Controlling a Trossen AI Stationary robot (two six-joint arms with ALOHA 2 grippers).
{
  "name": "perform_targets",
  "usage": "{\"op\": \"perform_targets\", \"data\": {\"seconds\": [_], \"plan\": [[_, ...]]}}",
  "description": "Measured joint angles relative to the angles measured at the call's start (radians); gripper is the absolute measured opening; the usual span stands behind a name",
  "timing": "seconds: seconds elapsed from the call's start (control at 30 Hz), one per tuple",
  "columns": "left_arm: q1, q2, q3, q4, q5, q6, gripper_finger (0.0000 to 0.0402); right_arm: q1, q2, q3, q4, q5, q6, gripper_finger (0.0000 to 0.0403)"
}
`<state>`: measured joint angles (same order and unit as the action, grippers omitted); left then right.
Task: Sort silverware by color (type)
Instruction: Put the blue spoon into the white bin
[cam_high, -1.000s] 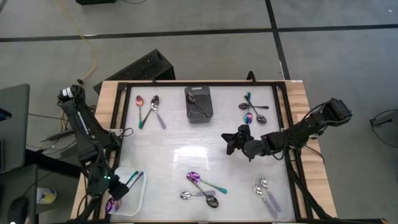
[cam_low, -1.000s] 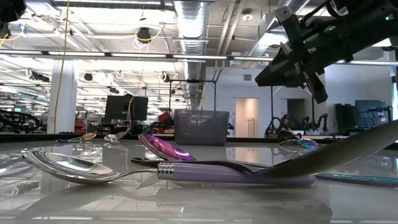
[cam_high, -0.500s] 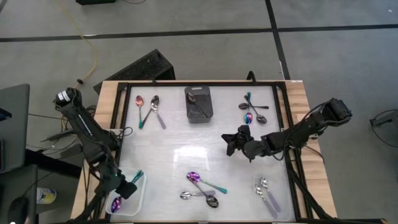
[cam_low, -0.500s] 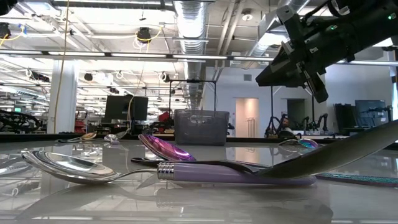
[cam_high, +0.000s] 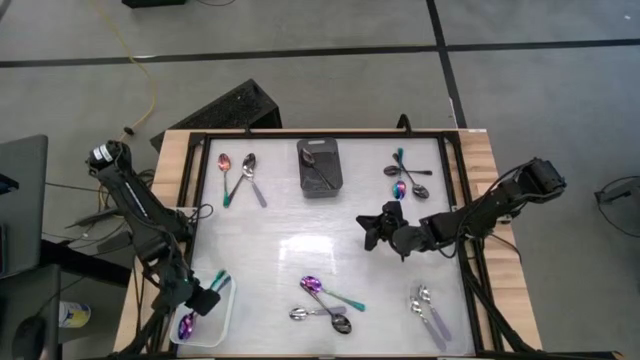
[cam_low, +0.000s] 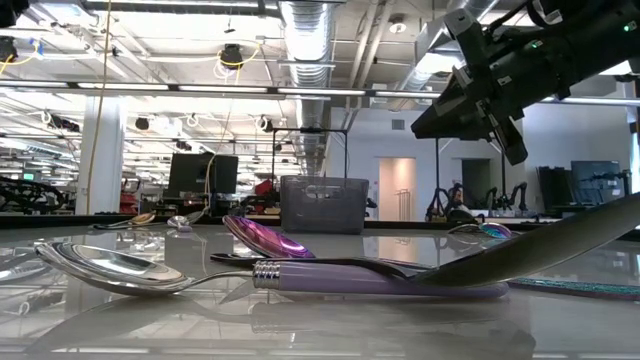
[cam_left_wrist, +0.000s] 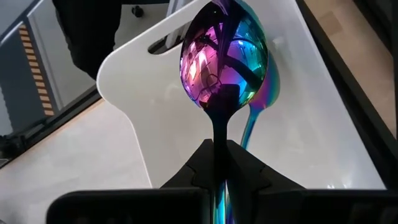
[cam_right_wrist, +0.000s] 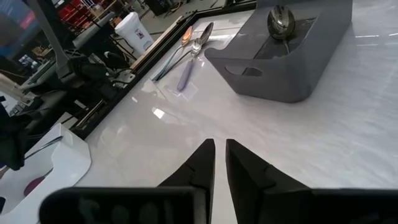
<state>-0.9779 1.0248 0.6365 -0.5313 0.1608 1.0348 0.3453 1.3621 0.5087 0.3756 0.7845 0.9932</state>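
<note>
Left pincer (cam_left_wrist: 219, 163) shifted over white tray (cam_left_wrist: 155, 137), glossy table (cam_high: 300, 245)

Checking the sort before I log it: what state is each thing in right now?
Left gripper: shut on rainbow spoon, held over white tray.
Right gripper: nearly shut, empty, raised above table.
White tray: holds another rainbow spoon.
Black bin: upright, a dark spoon inside.
Other spoons: lying loose on table.

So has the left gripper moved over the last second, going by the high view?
Yes. The left gripper, shut on the rainbow spoon, has shifted a little, staying over the white tray.
</note>
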Motion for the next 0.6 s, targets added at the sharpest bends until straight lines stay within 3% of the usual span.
{"op": "perform_targets", "data": {"seconds": [0.3,0.6], "plan": [[-0.001,0.0,0.0,-0.01,0.014,0.011,0.0008,0.0,0.0,0.0,0.0,0.0,0.0,0.0066],[-0.022,0.0,0.0,0.004,0.008,0.018,0.0053,0.0,0.0,0.0,0.0,0.001,-0.004,0.0066]]}}
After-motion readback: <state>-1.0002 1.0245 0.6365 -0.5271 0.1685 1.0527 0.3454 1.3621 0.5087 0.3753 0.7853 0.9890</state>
